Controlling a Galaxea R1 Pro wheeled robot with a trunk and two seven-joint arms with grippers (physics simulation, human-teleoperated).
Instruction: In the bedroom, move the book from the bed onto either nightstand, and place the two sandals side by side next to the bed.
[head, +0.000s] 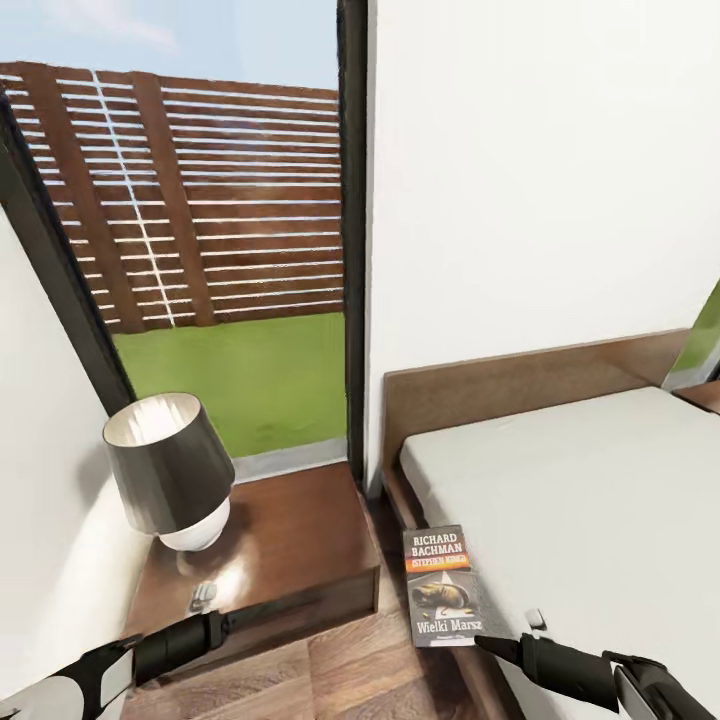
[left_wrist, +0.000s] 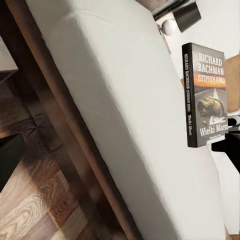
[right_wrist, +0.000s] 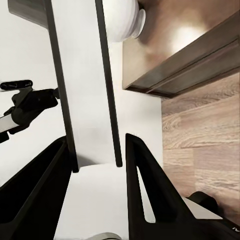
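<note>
Nearest the head camera, both dark arms reach in from the lower corners: the left gripper (head: 203, 632) hangs by the front edge of the nightstand (head: 290, 545), and the right gripper (head: 497, 643) meets the lower edge of the book (head: 441, 585), which is raised over the near corner of the bed (head: 580, 500), its cover facing the camera. On the nightstand stands a lamp (head: 172, 470) with a dark shade and white base, below a tall window (head: 200, 240) looking onto a slatted fence and grass. From the left wrist, the book (left_wrist: 205, 95) stands upright over the pale mattress of the bed (left_wrist: 120, 110), with the right gripper (left_wrist: 231, 144) touching its lower corner; how far the left claw is open cannot be told. From the right wrist, two dark fingers (right_wrist: 145, 185) sit on either side of the book's (right_wrist: 85, 85) thin edge, closed on it, with the nightstand (right_wrist: 190, 55) and the wood floor (right_wrist: 200, 135) beyond, and the left gripper (right_wrist: 22, 95) off to the side.
</note>
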